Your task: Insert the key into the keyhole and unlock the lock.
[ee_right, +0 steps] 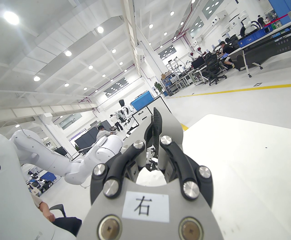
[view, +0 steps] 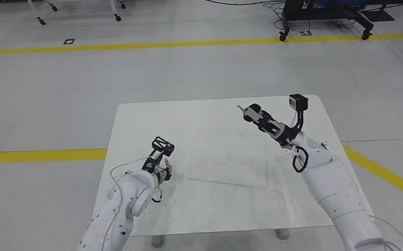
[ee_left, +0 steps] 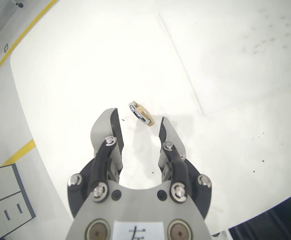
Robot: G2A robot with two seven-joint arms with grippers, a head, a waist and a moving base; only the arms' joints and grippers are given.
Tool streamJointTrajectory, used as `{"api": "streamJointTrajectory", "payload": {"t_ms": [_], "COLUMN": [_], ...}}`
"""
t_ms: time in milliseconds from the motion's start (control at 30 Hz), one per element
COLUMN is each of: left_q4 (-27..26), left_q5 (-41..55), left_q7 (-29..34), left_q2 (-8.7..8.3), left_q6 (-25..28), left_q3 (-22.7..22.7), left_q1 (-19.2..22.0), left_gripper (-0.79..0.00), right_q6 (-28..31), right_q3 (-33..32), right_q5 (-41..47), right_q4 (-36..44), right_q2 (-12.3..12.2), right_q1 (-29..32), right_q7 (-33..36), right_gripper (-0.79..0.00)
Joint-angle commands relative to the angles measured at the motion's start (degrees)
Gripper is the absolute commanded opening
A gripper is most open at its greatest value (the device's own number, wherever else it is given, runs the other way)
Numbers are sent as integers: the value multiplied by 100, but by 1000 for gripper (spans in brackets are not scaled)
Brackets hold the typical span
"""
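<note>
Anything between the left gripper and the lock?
No. In the left wrist view the stretch is bare: the lock sits on the white table just off the open left gripper tips, touching neither.

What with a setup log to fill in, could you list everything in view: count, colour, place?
table: one, white, under everything.
sheet: one, white, flat on the table's middle.
padlock: one, brass with silver shackle, on the table's near left part, untouched.
key: one, greyish, small, held up above the table.
left arm: one, white, jaws open just short of the padlock.
right arm: one, white, raised over the table's far right, jaws shut, apparently on the key.
</note>
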State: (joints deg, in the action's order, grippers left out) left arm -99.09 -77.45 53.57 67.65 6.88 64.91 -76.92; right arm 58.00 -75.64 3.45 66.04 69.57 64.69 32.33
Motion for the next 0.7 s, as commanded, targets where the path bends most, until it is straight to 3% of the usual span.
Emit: {"api": "streamJointTrajectory", "payload": {"t_ms": [0,300,667], "left_q4": [97,409,443], "left_q5": [-17,120,323], "left_q7": [12,62,95], "left_q2": [11,67,101], "left_q6": [-1,11,-28], "left_q3": [-41,-163,-180], "left_q1": [52,273,324], "left_gripper": [-536,-560,-536], "right_q6": [0,0,0], "right_q3": [0,0,0], "right_q5": [0,0,0], "right_q4": [0,0,0], "right_q2": [0,0,0], "right_q1": [0,0,0], "right_q7": [0,0,0], "right_gripper": [-785,-785,-785]}}
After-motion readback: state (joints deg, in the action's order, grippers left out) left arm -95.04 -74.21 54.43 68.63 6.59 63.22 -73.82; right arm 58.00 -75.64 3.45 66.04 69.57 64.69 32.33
